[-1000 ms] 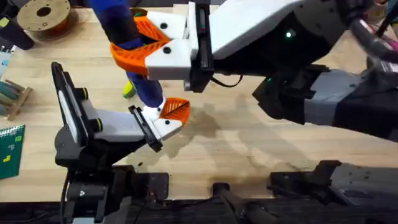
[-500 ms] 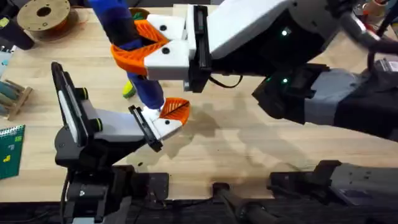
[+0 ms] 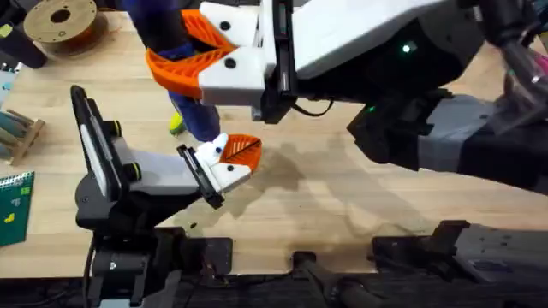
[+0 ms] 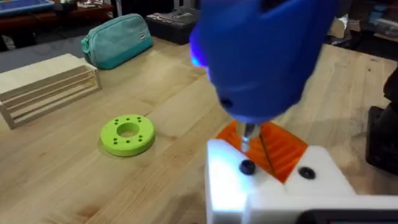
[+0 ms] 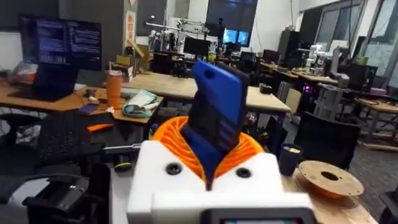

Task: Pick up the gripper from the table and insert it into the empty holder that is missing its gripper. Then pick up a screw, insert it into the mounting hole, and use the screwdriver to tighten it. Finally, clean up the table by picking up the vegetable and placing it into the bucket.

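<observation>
My right gripper (image 3: 175, 47), high over the table's back left, is shut on the blue screwdriver (image 3: 195, 120), orange fingers (image 5: 171, 134) on either side of it. The screwdriver (image 4: 261, 56) points down, its tip just above a black screw (image 4: 247, 167) in the white holder (image 4: 227, 180). That holder (image 3: 211, 152) is one jaw block of my left gripper (image 3: 229, 154). One orange finger (image 4: 233, 134) sits in it, close beside the other orange finger (image 4: 283, 149). The yellow vegetable (image 3: 177, 125) peeks out behind the screwdriver. The bucket is out of view.
A flat green ring disc (image 4: 127, 134), a wooden crate (image 4: 43, 87) and a teal pouch (image 4: 118, 37) lie beyond the left gripper. A filament spool (image 3: 60, 19) is at the back left, and a green board (image 3: 13, 205) at the left edge.
The right gripper and the screwdriver have shifted slightly toward the back left, uncovering more of the white holder. The left arm has not moved.
</observation>
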